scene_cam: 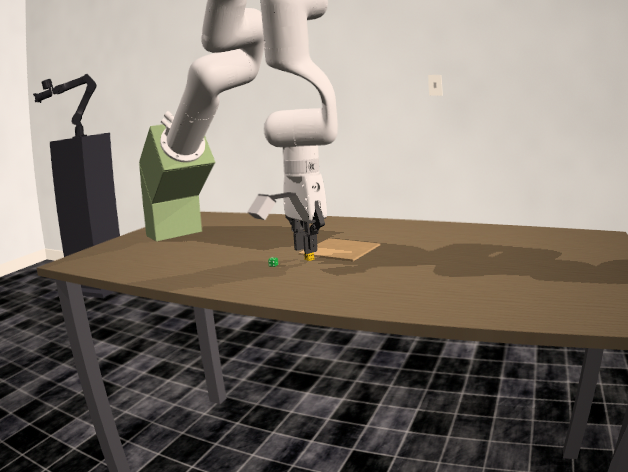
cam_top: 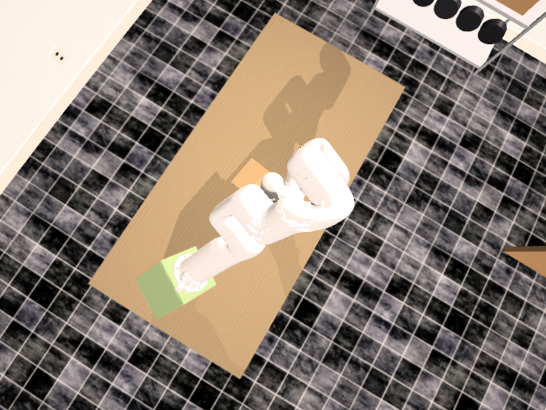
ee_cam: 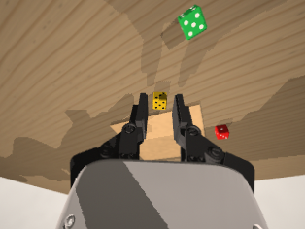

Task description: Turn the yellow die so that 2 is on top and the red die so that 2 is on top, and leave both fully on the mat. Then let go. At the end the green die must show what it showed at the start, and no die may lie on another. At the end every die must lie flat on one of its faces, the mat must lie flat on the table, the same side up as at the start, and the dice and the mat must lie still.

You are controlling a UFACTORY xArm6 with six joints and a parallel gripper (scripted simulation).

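The gripper (ee_cam: 160,97) is pointed straight down over the yellow die (ee_cam: 160,101); the fingers are set part-way apart, at a gap slightly wider than the die, and nothing is held between them. This narrow setting is judged to have been chosen so that the die can be straddled without the mat (ee_cam: 160,138) or the other dice being knocked.

In the wrist view the yellow die is seen between the two fingertips and below them; in the exterior view the tips are seen just above it, apart from it. The die is thus lined up with the gap but not yet enclosed.

The yellow die lies by the middle of the mat's edge nearest the table's (scene_cam: 406,294) long front edge; whether any part of it rests on the mat cannot be told. Its top number cannot be read.

The red die (ee_cam: 221,131) lies on bare wood just beside the mat; both dice are therefore judged to need moving onto it as well as turning.

The green die (ee_cam: 193,22) lies well apart, towards the table end where the arm's base is mounted; it is best left untouched.
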